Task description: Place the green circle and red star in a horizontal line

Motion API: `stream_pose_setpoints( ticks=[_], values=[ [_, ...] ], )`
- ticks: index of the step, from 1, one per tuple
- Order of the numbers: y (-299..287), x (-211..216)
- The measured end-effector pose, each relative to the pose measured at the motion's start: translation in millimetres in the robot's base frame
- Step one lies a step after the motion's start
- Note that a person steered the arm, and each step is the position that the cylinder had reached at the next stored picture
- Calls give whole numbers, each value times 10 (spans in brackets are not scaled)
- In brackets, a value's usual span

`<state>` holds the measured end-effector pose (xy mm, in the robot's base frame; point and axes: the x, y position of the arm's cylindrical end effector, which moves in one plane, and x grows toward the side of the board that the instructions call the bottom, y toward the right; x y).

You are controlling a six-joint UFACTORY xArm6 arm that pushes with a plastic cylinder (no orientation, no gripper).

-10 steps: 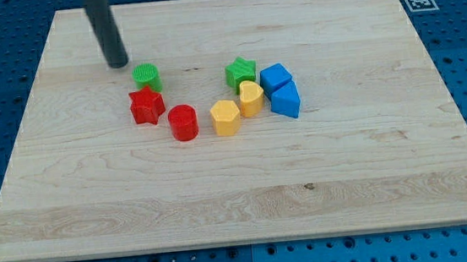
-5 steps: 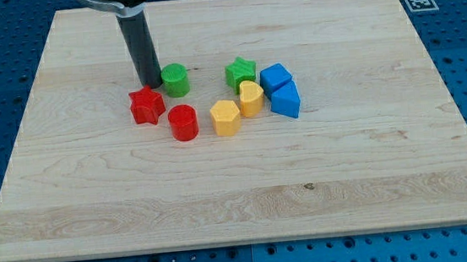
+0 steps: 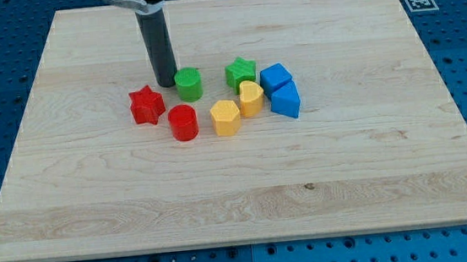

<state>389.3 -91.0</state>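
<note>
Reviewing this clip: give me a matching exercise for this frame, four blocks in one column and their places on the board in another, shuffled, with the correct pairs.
Blocks:
1. green circle
2. red star
3. blue cube
4. red cylinder

Places:
A. farthest toward the view's left
B. right beside my tip, on its right in the view
C. nearest the view's bottom
D. just right of the green star

Pairs: 1-B, 2-A, 3-D, 4-C

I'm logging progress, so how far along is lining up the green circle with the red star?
Done: the green circle now sits to the view's right of the red star, no longer directly above it. In hand: my tip rests against the circle's left side. Left: the circle is slightly higher in view than the star, so a small nudge downward should level them.
</note>
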Motion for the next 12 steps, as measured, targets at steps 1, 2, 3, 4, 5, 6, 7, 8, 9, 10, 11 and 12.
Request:
stream_pose_setpoints(
  ticks=[1, 2, 3, 4, 5, 6, 7, 8, 9, 10, 11, 12],
  values=[
    [57, 110],
    [60, 124],
    [60, 252],
    [149, 351],
    [256, 354],
    [256, 354],
    [208, 354],
    [6, 237],
    [-179, 59],
    [-379, 42],
    [-391, 64],
    [-523, 66]
  ],
)
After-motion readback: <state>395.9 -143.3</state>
